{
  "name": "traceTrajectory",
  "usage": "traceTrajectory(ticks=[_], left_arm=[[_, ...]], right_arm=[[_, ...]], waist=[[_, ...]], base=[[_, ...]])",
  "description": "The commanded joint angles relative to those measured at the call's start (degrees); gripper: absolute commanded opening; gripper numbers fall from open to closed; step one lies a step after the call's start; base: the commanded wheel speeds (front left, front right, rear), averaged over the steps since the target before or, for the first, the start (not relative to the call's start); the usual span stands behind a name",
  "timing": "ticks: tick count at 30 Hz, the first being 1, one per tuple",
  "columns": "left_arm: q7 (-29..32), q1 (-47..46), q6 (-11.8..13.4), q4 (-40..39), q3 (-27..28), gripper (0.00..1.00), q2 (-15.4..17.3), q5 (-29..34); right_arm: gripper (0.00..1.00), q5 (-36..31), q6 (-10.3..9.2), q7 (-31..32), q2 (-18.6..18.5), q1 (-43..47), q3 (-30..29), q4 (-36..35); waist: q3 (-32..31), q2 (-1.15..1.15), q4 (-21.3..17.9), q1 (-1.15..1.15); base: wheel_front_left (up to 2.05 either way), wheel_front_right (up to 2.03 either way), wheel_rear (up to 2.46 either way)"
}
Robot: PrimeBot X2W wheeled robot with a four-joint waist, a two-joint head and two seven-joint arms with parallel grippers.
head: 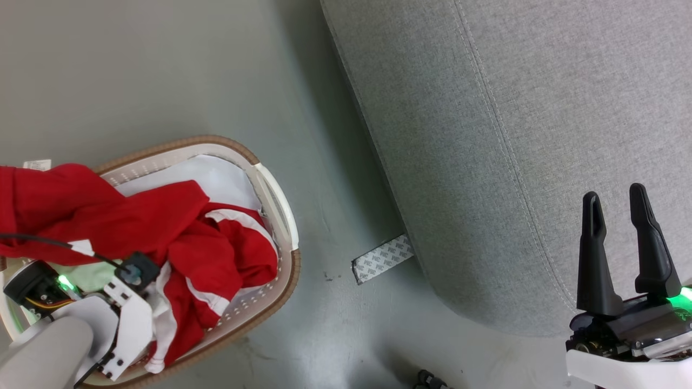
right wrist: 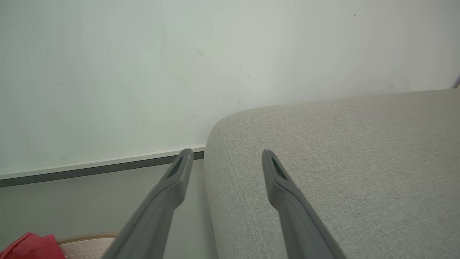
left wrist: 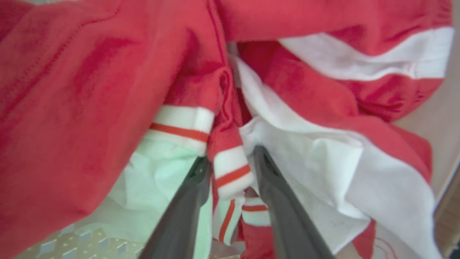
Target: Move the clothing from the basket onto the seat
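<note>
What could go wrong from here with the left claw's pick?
1. The left claw straddles only a thin striped cuff; it may slip free on lifting.
2. The red clothing is tangled and drapes over the basket, so a pull could drag extra pieces onto the floor or tip the basket.

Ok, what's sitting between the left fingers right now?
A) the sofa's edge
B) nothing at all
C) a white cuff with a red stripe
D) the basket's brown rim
C: in the left wrist view the left fingers straddle a white cuff with a red stripe, part of the clothing piled in the basket.
</note>
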Motion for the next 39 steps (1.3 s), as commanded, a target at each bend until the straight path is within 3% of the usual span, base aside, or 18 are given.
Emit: traceTrajectory(ticks=[1, 8, 13, 22, 28, 39], left_arm=[[-0.8, -0.2, -0.1, 0.0, 0.2, 0.00, 0.4, -0.5], [-4.4, -0.3, -0.4, 2.5, -0.7, 0.00, -1.8, -1.3], [-8.2, -0.7, -0.5, 5.5, 0.7, 0.00, -6.2, -4.5], [-17.3, -1.0, -1.0, 9.0, 0.2, 0.00, -16.3, -10.4], [-20.4, -0.7, -1.0, 5.7, -1.0, 0.00, -20.4, -16.7], [-25.0, -0.3, -0.8, -2.8, 1.5, 0.00, -23.7, -24.2]], right_arm=[[1.00, -0.1, -0.12, -0.1, 0.0, -0.3, 0.2, 0.2], [1.00, -0.9, -0.12, -0.1, 0.0, -1.3, 0.1, 1.4], [1.00, -1.8, -0.12, -0.1, 0.0, -1.5, -1.2, 2.7], [1.00, -6.3, -0.12, -0.1, 0.0, -2.5, -4.3, 6.2], [1.00, -8.1, -0.12, -0.1, 0.0, -1.5, -6.2, 8.4], [1.00, -11.2, -0.12, -0.1, 0.0, 1.4, -6.6, 12.1]], waist=[[0.1, 0.00, 0.0, -0.01], [-2.2, 0.00, 1.2, -0.01], [-5.8, 0.00, 3.3, -0.01], [-17.3, 0.00, 10.5, -0.01], [-24.5, 0.00, 15.8, -0.01], [-35.9, 0.00, 22.7, -0.01]], base=[[0.00, 0.00, 0.00], [0.00, 0.00, 0.00], [0.00, 0.00, 0.00], [0.00, 0.00, 0.00], [0.00, 0.00, 0.00], [0.00, 0.00, 0.00]])
